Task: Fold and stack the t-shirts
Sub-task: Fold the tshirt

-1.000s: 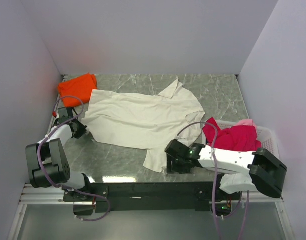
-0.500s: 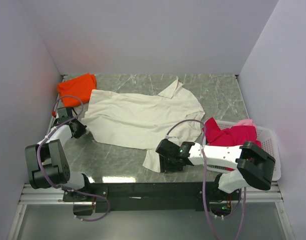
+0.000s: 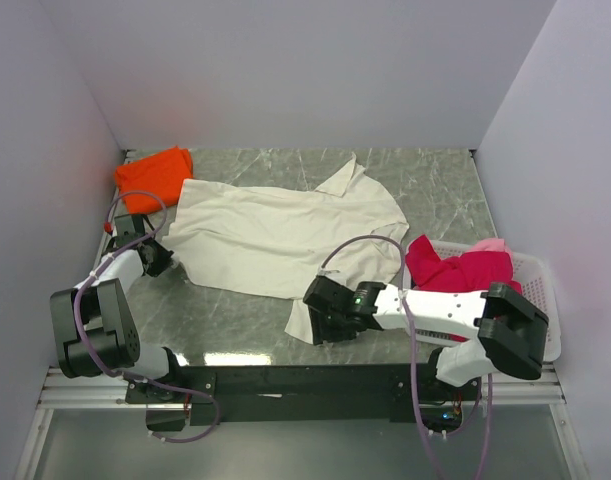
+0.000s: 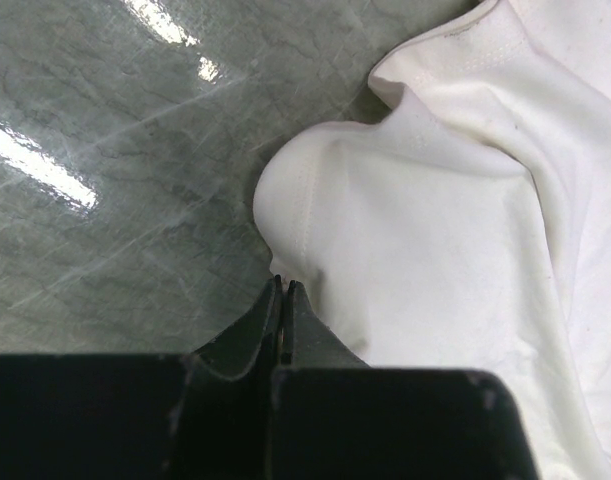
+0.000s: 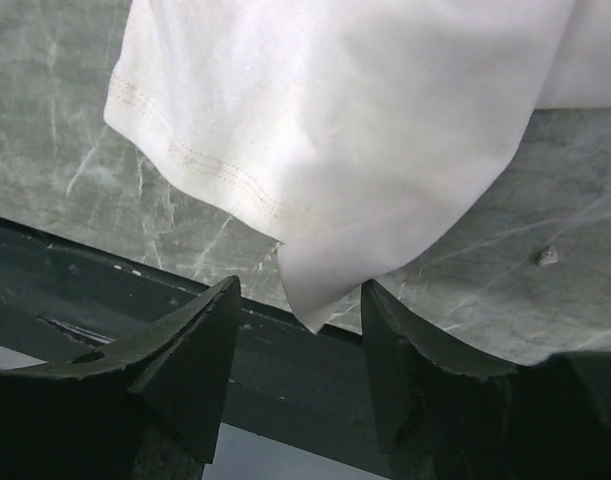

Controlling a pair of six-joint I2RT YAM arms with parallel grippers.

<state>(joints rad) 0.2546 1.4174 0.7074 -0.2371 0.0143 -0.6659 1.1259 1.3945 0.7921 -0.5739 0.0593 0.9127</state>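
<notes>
**Straddling the near corner of the cream shirt**

Cream t-shirt (image 3: pixel 285 235) lies spread out on the marble surface (image 3: pixel 435 190), its long axis running crosswise between the two arms. One stitched corner hangs toward the near edge, and that corner is the spot to watch.

The right claw (image 5: pixel 300 300) is right on it. Its jaws are apart, one finger either side of the corner's tip, and the rest of the cloth fans away ahead of them. Nothing is gripped yet. By my read it's lined up for a pinch, and the right arm is plainly the nearer one for this corner.

At the shirt's other end, the left claw (image 4: pixel 283 285) is clenched tight, its tips touching the cloth's edge where a fold puffs up just ahead. I can't tell whether any fabric is nipped between them.

The shirt sits between the claws, so a lift would work along that crosswise line.

Farther out:
- An orange shirt (image 3: pixel 153 175) sits beyond the left claw in the far corner.
- The red and pink shirts (image 3: pixel 460 272) are heaped in the white basket (image 3: pixel 535 270) behind the right claw, beside its arm.
</notes>
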